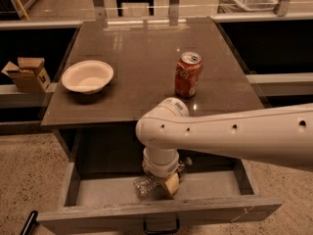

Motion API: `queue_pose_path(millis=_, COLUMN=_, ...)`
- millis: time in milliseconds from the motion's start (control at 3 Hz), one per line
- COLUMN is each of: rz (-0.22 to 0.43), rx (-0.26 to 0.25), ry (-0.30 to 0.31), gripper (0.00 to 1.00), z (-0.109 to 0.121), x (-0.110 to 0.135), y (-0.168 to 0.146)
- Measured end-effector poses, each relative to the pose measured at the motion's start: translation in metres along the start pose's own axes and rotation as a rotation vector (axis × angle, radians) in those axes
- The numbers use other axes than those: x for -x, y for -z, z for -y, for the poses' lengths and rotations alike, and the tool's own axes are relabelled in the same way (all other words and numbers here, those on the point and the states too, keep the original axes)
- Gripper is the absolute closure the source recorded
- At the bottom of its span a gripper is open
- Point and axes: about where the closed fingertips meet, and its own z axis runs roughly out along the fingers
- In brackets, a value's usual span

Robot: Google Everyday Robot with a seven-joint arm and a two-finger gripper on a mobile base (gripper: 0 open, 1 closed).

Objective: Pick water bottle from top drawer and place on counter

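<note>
Speckled floor (29, 170), counter (142, 48) with bowl (87, 76) and can (188, 75), jaws in top drawer (100, 192)

Red soda can (188, 75) and white bowl (87, 76) stand apart — cardboard box (29, 74) far left.

Gripper (168, 183), water bottle (145, 186) in top drawer (98, 194)

The white arm (234, 136), dotted with small dark marks, ends in a tan-tipped gripper (165, 181) down inside the grey top drawer (98, 192), whose floor is paler. Just beside the gripper lies the clear water bottle (145, 186). Beyond it, the glossy grey-brown counter (142, 53) bears a red, white-lettered can (188, 75) and a cream bowl (87, 76).
</note>
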Motion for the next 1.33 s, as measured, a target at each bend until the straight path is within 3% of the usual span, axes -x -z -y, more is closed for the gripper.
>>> queue_pose_path(millis=333, rz=0.026, rx=0.014, ry=-0.043, gripper=0.44, z=-0.003, x=-0.003, y=-0.007)
queue_pose_path(millis=667, rz=0.115, rx=0.001, ry=-0.126, gripper=0.62, z=-0.008, x=-0.016, y=-0.005)
queue_pose_path(millis=1000, rz=0.209, rx=-0.057, ry=-0.212, gripper=0.83, z=-0.016, x=-0.041, y=0.027)
queue_pose_path(millis=1333, rz=0.236, rx=-0.152, ry=-0.267, gripper=1.00, z=-0.027, x=-0.072, y=0.088)
